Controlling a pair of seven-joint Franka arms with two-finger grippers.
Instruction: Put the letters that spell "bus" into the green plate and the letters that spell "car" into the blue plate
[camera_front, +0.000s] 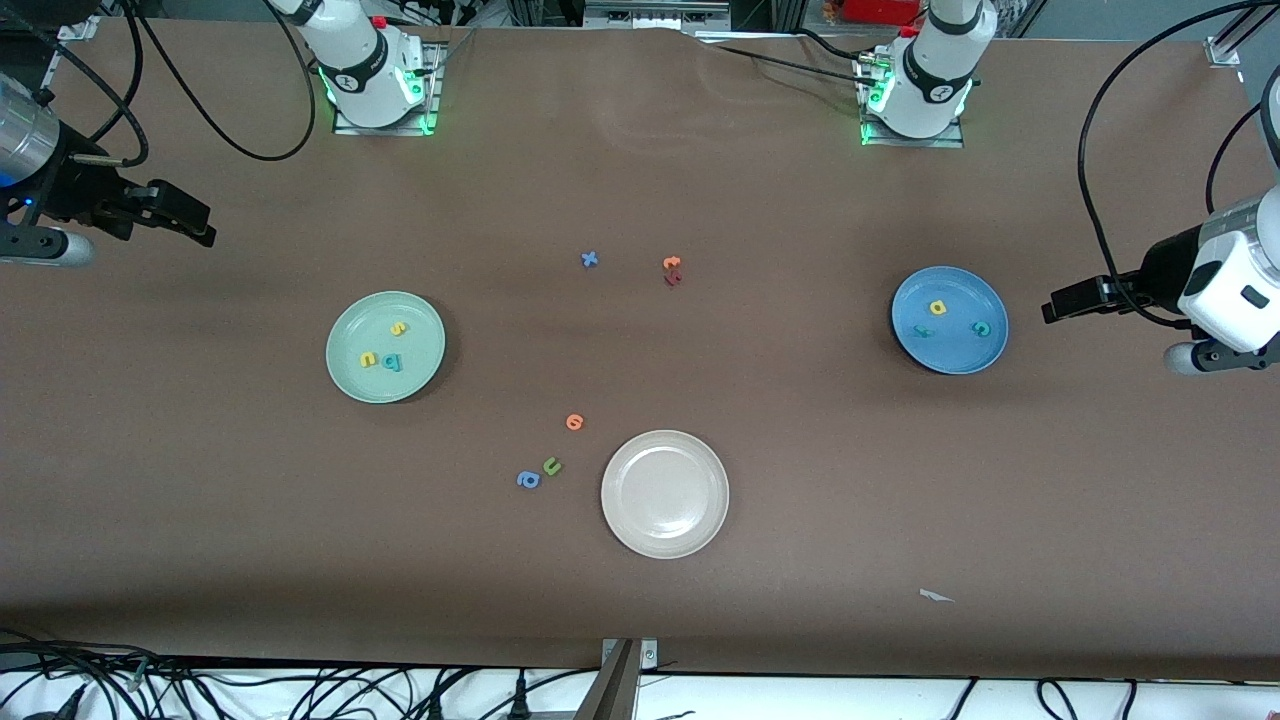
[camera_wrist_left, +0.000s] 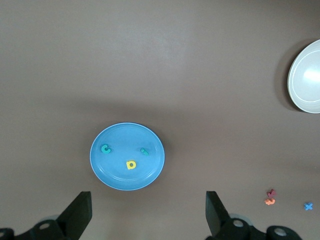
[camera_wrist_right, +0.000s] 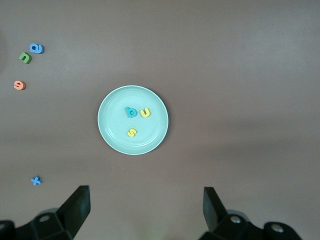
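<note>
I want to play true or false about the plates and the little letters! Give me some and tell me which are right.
1. The green plate holds three letters. True: a teal b, a yellow u and a yellow s.
2. The cream-white plate holds a letter. False: nothing is in it.
3. The blue plate holds a yellow a. True.
4. The right end effector grips a letter. False: it is open and holds nothing.
5. The olive-green u lies on the green plate. False: it lies on the table beside a blue letter.
</note>
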